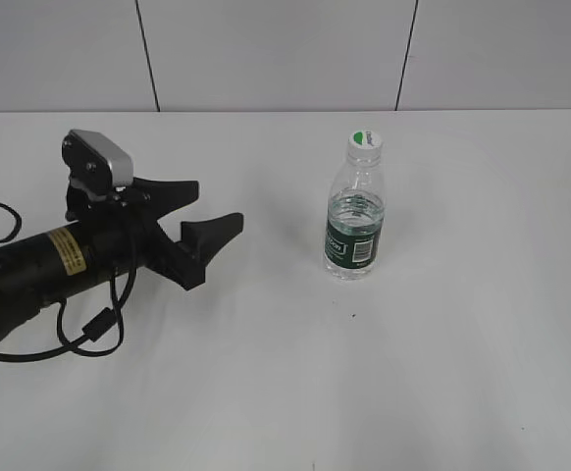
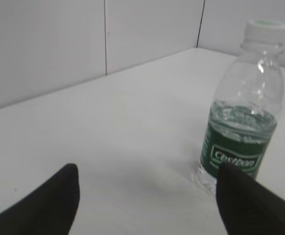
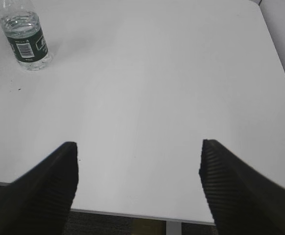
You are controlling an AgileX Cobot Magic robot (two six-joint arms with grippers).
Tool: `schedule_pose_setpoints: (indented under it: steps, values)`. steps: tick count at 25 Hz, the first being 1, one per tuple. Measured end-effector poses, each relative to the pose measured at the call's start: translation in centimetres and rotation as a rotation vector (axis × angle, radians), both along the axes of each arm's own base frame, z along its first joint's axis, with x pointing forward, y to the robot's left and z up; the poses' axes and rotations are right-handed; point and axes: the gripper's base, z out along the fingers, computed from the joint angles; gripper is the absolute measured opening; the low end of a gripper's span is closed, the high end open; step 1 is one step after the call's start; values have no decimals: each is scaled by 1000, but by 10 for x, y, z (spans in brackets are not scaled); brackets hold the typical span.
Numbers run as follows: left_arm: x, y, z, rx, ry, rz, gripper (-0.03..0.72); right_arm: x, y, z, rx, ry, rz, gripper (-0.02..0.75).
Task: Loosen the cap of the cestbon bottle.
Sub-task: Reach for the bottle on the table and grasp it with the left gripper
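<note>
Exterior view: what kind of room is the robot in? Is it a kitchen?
Probably not a kitchen; it looks like a lab or test room. There is a plain white table, bare pale wall panels behind it, and only one water bottle set out before the left gripper.

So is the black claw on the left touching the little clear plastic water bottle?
Apart. The exterior view shows bare white table between the open left gripper and the clear plastic bottle.

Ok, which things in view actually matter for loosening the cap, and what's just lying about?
Belongs to the job:
cestbon bottle, standing upright on the table
cap, on the bottle's neck
left gripper, open, short of the bottle
right gripper, open, far from the bottle

Just there:
table
black cable by the left arm
</note>
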Motion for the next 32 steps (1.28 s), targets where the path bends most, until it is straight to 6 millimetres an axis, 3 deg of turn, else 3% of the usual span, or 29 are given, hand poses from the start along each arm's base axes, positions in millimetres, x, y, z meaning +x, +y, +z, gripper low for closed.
schedule_pose_setpoints:
  steps: [5, 15, 32]
  values:
    - [-1, 0, -15, 12, 45, -2, 520, 0, 0, 0, 0, 0, 0, 590]
    - [-3, -4, -17, 19, 35, -63, 520, 0, 0, 0, 0, 0, 0, 590]
    - [20, -63, -29, -9, -47, -259, 545, 0, 0, 0, 0, 0, 0, 590]
